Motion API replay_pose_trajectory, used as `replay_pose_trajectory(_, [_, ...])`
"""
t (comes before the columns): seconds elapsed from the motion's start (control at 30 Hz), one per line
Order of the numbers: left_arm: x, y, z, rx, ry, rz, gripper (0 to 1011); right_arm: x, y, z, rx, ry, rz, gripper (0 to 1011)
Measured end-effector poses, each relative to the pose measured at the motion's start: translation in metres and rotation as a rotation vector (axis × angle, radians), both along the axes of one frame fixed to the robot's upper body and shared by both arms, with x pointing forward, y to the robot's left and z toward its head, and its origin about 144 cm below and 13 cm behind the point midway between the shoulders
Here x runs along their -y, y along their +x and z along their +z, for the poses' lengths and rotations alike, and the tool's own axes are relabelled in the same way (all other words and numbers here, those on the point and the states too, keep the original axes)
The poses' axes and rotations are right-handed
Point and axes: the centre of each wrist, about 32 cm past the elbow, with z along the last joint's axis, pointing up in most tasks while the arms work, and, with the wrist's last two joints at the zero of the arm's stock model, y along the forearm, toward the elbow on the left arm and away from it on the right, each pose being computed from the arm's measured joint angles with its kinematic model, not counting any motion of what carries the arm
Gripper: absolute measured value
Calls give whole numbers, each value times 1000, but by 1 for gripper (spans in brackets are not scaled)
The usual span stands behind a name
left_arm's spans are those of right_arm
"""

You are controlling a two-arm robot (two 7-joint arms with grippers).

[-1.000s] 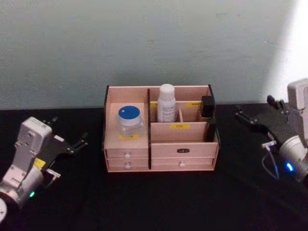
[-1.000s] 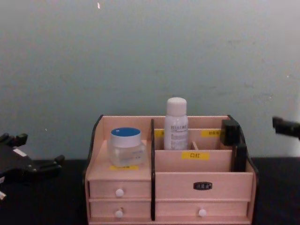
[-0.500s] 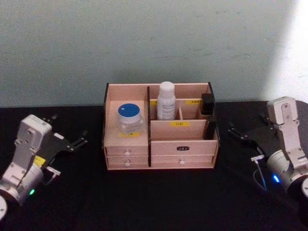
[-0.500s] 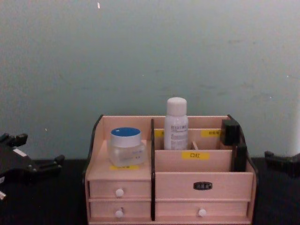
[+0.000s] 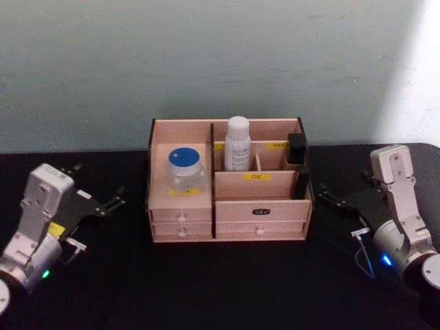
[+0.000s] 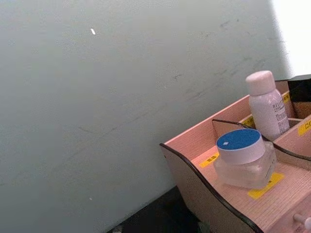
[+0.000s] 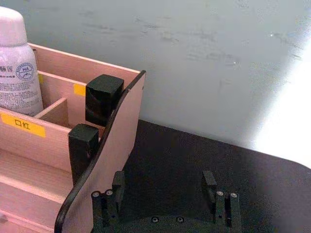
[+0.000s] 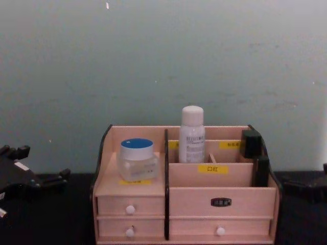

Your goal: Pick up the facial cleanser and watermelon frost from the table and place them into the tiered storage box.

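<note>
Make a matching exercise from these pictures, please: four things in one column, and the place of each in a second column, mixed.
Things:
1. blue-lidded jar
2. white bottle
3. left gripper
4. right gripper

Places:
a. upright in a rear compartment of the tiered storage box
b. over the table, beside the box's right end, open
c. on the box's left shelf, above the small drawers
d. over the table, off the box's left end, open

Pairs: 1-c, 2-a, 3-d, 4-b
</note>
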Motion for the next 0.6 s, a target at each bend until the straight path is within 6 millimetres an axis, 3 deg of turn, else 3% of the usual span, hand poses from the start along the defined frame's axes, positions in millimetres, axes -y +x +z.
replay_pose_trajectory(0.6, [0, 0, 0, 0, 0, 0, 1001, 0, 0, 1, 1, 0, 1, 1003])
